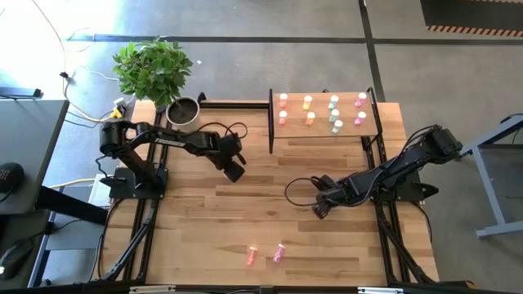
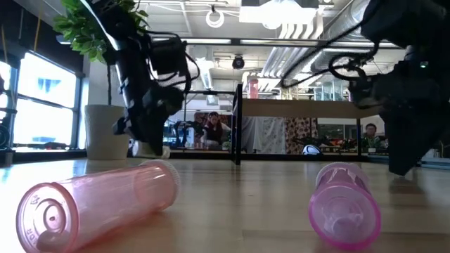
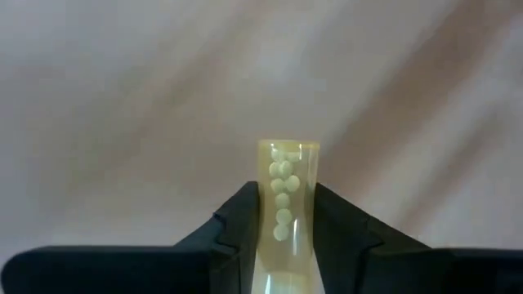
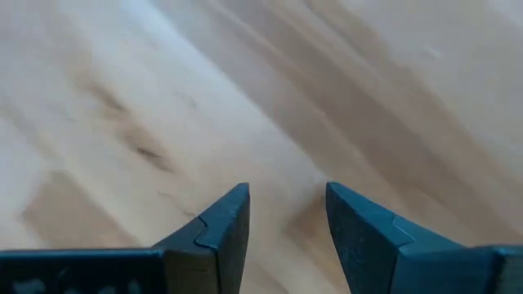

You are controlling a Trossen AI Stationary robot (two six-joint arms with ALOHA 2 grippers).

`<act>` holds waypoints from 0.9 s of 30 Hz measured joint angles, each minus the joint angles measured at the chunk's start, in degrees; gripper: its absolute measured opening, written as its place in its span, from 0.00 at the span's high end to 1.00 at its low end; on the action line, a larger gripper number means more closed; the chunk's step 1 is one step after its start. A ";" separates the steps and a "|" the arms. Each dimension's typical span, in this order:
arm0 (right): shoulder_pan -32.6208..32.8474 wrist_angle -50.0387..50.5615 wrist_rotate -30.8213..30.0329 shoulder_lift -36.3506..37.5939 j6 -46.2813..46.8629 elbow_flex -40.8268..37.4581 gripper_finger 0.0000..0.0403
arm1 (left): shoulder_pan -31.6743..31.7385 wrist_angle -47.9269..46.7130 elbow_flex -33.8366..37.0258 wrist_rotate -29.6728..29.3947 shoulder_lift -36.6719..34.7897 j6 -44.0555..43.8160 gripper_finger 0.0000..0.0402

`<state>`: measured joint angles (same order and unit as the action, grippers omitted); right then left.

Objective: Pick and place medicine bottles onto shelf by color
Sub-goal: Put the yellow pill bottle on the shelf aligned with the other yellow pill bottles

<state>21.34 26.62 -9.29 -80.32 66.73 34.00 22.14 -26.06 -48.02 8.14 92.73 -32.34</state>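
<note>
Overhead, left gripper (image 1: pixel 234 171) hovers mid-table beside the shelf (image 1: pixel 324 135). Low down, it seems to clear the tabletop. Its wrist camera shows a yellow bottle (image 3: pixel 287 204) clamped between both fingers. Right gripper (image 4: pixel 286 216) stands open, empty.

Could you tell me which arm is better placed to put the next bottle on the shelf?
The left: its hand has a yellow bottle between its fingers, near the shelf. The right hand is open and empty.
</note>
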 joint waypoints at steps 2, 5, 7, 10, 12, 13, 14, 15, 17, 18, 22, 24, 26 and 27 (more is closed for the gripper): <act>0.02 -2.71 0.16 0.01 -1.60 0.00 0.62 | 0.05 0.17 -0.88 4.14 -0.59 -2.25 0.79; 0.02 -8.56 0.27 0.01 -4.28 0.00 0.62 | -0.18 0.18 -1.99 9.38 -1.40 -5.03 0.79; 0.02 -11.48 0.29 0.03 -6.38 0.00 0.62 | -0.31 0.18 -2.41 13.72 -1.97 -6.85 0.79; 0.03 -16.34 0.30 0.05 -9.08 0.00 0.62 | -0.64 0.52 -3.05 21.15 -2.08 -10.28 0.79; 0.04 -19.83 0.37 0.05 -10.28 0.00 0.62 | -1.21 0.55 -3.30 26.12 -2.08 -13.93 0.79; 0.04 -21.97 0.57 0.05 -10.54 0.00 0.62 | -1.56 0.62 -3.45 28.50 -2.08 -16.09 0.79; 0.04 -24.55 0.91 0.05 -11.11 0.00 0.62 | -2.09 0.69 -3.57 31.19 -2.08 -18.39 0.79; 0.04 -27.35 1.34 0.05 -11.63 0.00 0.62 | -2.73 0.80 -3.72 33.80 -2.08 -20.72 0.79; 0.04 -33.62 2.16 0.05 -12.98 0.00 0.62 | -3.93 1.46 -3.87 38.43 -2.08 -24.95 0.79; 0.04 -36.70 2.40 0.07 -13.83 0.02 0.62 | -4.59 2.11 -3.88 40.54 -2.08 -27.31 0.79; 0.04 -46.93 2.48 0.07 -16.82 0.11 0.62 | -7.24 5.58 -3.88 45.09 -2.08 -37.36 0.79; 0.04 -47.97 2.49 0.07 -18.70 1.61 0.62 | -8.43 8.52 -3.89 45.87 -2.08 -43.20 0.79; 0.03 -46.97 2.50 0.07 -22.57 4.56 0.62 | -9.44 13.00 -3.90 45.98 -2.08 -49.33 0.79; 0.04 -45.75 2.52 0.09 -25.15 6.43 0.62 | -9.84 15.44 -3.90 45.91 -2.08 -52.18 0.79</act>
<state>21.39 -19.14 -6.77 -80.23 41.58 40.43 12.30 -10.62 -51.92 54.05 90.65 -84.51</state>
